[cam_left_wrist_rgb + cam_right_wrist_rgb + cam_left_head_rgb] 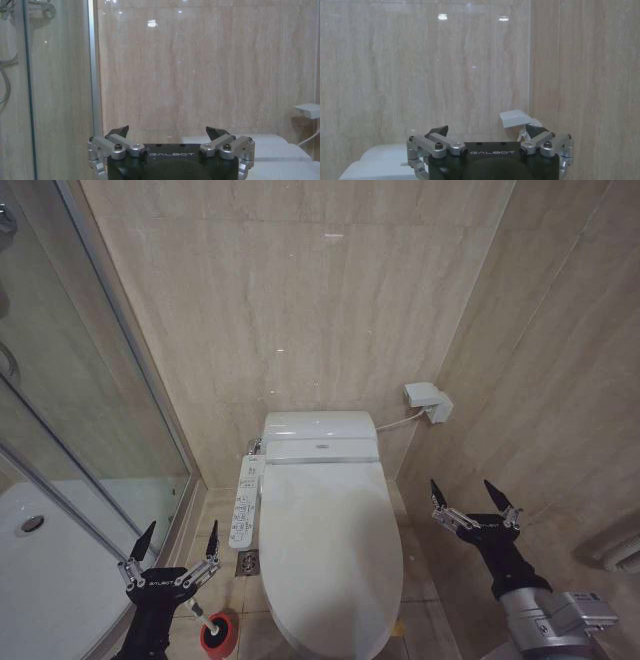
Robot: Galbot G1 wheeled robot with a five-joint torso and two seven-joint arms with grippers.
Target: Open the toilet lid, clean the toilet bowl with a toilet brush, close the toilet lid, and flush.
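Note:
The toilet lid [330, 540] is down, glossy white, covering the toilet bowl, which is hidden beneath it. A white button panel [246, 502] runs along the bowl's left side. The toilet brush handle [200, 616] stands in a round red holder cup [219, 635] on the floor left of the toilet. My left gripper [180, 542] hangs open just above the brush, fingers pointing forward. My right gripper [475, 495] is open to the right of the toilet, clear of it. Both wrist views show open fingers, the left gripper [169, 131] and the right gripper [487, 130], facing the tiled wall.
A glass shower door [90, 380] and its white tray [40, 570] close off the left. Beige tiled walls stand behind and to the right. A white wall box [426, 400] with a cable sits right of the tank [318, 436]. A floor drain [248, 562] lies beside the bowl.

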